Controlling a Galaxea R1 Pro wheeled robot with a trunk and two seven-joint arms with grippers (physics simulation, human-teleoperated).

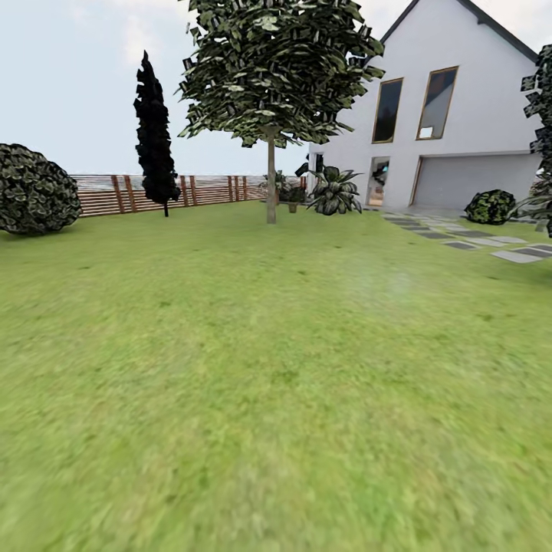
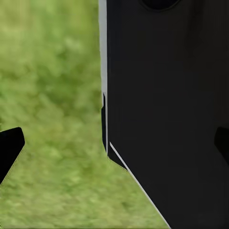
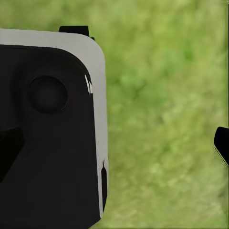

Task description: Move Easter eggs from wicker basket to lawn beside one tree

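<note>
Fingertips [image 2: 10, 145] of the left gripper [image 2: 117, 143] and right gripper [image 3: 114, 143] sit wide apart, holding nothing, both pointing down over blurred lawn [image 1: 268, 368]. The tree [image 1: 271, 184] stands far ahead, straight grey trunk, near the fence [image 1: 107, 195].

We see our body in the wrist views as a flat black panel [image 2: 167, 114] with a thin pale edge, and a black block [image 3: 47, 143] with a grey rounded border and a round recess. Black fingertips [image 2: 9, 148] are dark and angular.
</note>
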